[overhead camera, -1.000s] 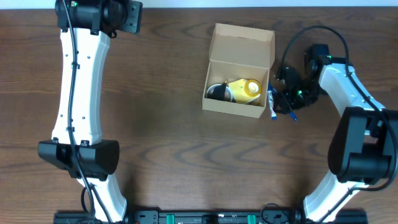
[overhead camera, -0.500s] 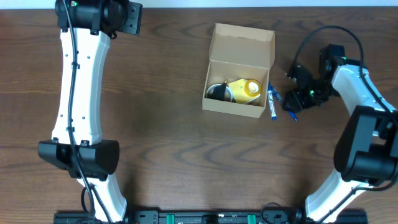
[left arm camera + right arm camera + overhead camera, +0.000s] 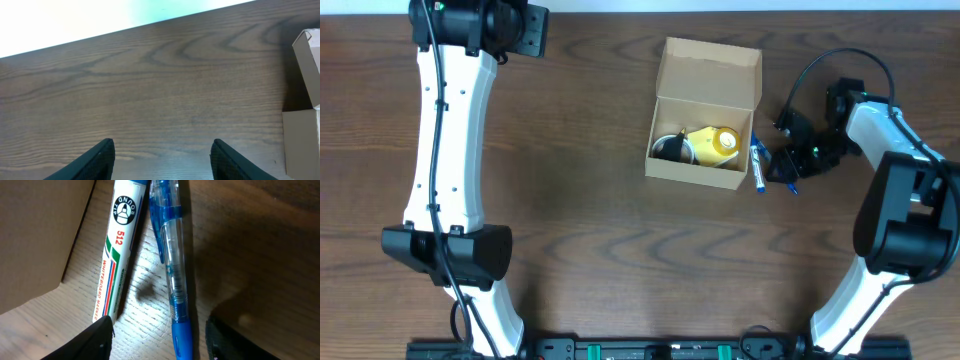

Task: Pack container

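Observation:
The container (image 3: 705, 110) is a tan cardboard box, open, with its flap lid standing at the far side. A yellow tape roll (image 3: 716, 146) and a white roll with a black object on it lie inside. A white whiteboard marker (image 3: 757, 166) and a blue pen (image 3: 791, 183) lie on the table just right of the box. In the right wrist view the marker (image 3: 118, 255) lies by the box wall (image 3: 40, 240) and the blue pen (image 3: 175, 275) lies beside it. My right gripper (image 3: 160, 345) is open low over them, with the pen's end between its fingers. My left gripper (image 3: 162, 160) is open and empty over bare wood.
The table is dark brown wood. The left arm (image 3: 445, 150) stretches up the left side, its gripper (image 3: 532, 27) at the far edge. The box corner (image 3: 305, 100) shows at the right edge of the left wrist view. A black cable (image 3: 820, 65) loops over the right arm.
My right gripper drew back to the right, away from the pens, then came back left toward them. The left arm, box and pens have not moved.

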Robot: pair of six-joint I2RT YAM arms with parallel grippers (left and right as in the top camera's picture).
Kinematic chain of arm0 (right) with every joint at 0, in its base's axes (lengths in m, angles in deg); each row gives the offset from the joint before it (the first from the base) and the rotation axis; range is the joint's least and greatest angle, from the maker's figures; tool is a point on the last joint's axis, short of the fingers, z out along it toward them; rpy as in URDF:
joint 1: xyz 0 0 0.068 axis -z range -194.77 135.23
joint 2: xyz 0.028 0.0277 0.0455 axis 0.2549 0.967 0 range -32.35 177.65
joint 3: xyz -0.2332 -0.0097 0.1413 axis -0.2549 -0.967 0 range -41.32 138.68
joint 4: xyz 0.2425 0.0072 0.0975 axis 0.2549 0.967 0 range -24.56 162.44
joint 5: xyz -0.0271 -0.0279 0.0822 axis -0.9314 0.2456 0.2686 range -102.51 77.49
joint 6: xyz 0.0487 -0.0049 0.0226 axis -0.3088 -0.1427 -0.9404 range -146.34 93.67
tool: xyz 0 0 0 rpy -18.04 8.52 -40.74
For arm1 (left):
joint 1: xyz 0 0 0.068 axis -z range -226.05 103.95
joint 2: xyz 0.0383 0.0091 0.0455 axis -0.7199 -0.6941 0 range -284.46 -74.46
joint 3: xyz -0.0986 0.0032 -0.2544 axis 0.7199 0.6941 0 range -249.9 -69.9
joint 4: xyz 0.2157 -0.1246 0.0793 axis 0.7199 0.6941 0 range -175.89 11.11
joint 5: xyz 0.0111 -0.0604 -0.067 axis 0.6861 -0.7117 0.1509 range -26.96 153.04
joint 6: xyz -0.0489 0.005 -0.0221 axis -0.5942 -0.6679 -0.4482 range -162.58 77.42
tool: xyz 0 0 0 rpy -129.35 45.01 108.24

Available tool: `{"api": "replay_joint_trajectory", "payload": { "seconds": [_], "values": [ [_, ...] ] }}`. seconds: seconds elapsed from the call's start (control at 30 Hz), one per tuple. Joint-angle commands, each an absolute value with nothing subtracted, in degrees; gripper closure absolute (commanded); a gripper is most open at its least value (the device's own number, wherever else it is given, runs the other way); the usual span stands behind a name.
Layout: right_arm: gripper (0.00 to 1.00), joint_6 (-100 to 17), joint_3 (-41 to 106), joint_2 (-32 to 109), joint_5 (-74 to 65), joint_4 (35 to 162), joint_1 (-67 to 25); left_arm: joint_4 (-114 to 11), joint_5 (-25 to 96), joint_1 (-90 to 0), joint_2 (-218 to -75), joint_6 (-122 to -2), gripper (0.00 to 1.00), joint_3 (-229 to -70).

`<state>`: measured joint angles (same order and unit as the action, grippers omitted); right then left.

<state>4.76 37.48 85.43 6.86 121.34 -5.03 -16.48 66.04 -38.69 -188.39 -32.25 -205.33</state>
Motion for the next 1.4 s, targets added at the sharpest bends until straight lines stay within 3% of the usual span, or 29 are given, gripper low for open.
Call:
{"api": "replay_joint_trajectory", "payload": {
  "seconds": [0.0,0.33,0.53,0.7,1.13,1.37],
  "values": [
    [0.44,5.46,37.83,87.57,7.43,121.17,-5.10,-16.16,65.98,-38.49,-187.17,-32.36,0.38,-205.88],
    [0.53,-1.56,39.17,87.57,7.43,120.53,-5.10,-15.26,65.91,-38.49,-187.15,-33.47,0.38,-205.88],
    [0.51,-4.49,39.30,87.57,7.47,121.02,-5.12,-14.71,65.06,-38.49,-187.12,-33.41,0.37,-205.88],
    [0.47,-0.73,39.30,87.55,7.08,121.56,-5.88,-14.84,64.93,-38.49,-186.51,-33.39,0.38,-205.88],
    [0.49,-2.06,40.76,87.55,-5.60,121.15,-8.86,-15.00,64.91,-38.49,-184.83,-33.39,0.37,-205.90],
    [0.53,-1.41,40.76,87.55,-5.68,120.18,-8.86,-14.98,64.91,-38.49,-184.17,-33.39,0.37,-205.88]
  ]
}}
